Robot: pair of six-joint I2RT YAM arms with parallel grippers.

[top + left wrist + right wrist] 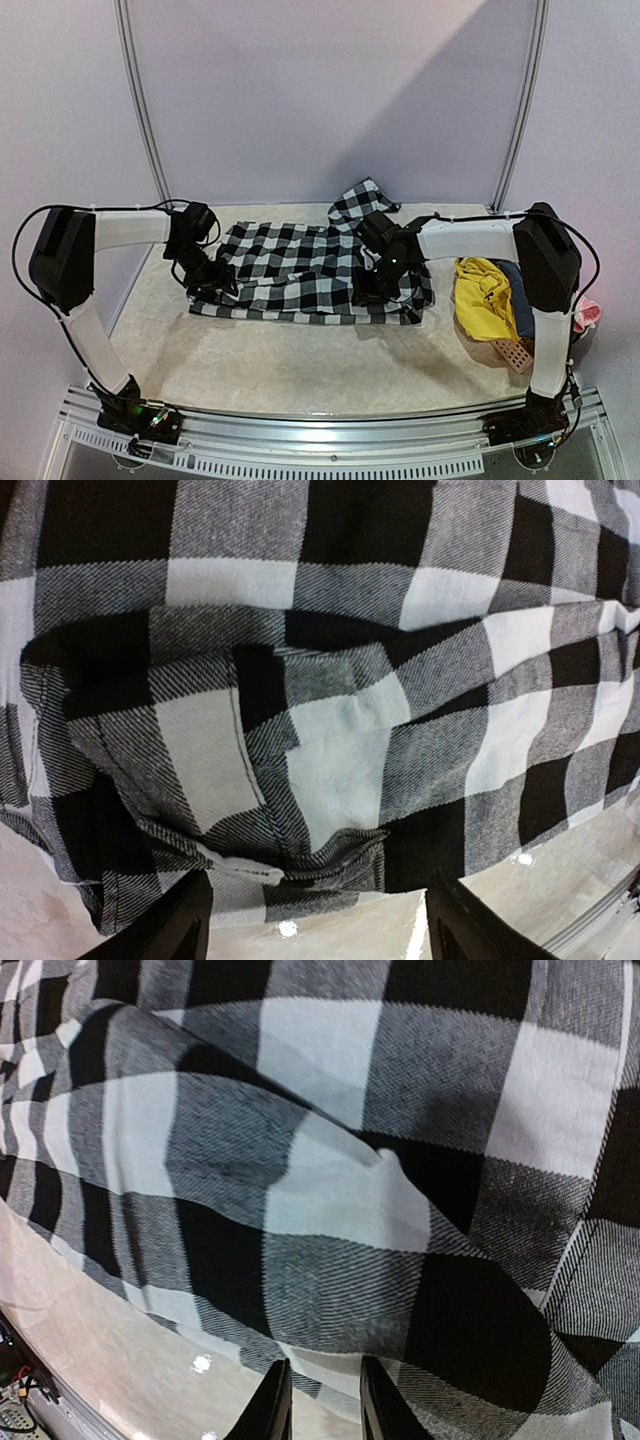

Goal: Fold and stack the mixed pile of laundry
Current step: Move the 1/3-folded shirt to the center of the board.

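Only overhead: yellow garment [478, 287], basket [510, 352].

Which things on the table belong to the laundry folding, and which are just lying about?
Belong to the job:
checked shirt, spread out in the middle
yellow garment, blue-grey garment and pink garment, heaped at the right

Just lying about:
salmon plastic basket, at that heap's near edge

The shirt [300, 270] lies spread across the centre of the table [300, 375], with the left gripper [205, 285] at its left edge and the right gripper [375, 290] over its right part. Further right in the frame the other garments [485, 295] lie heaped, a basket [512, 352] at their lower edge.
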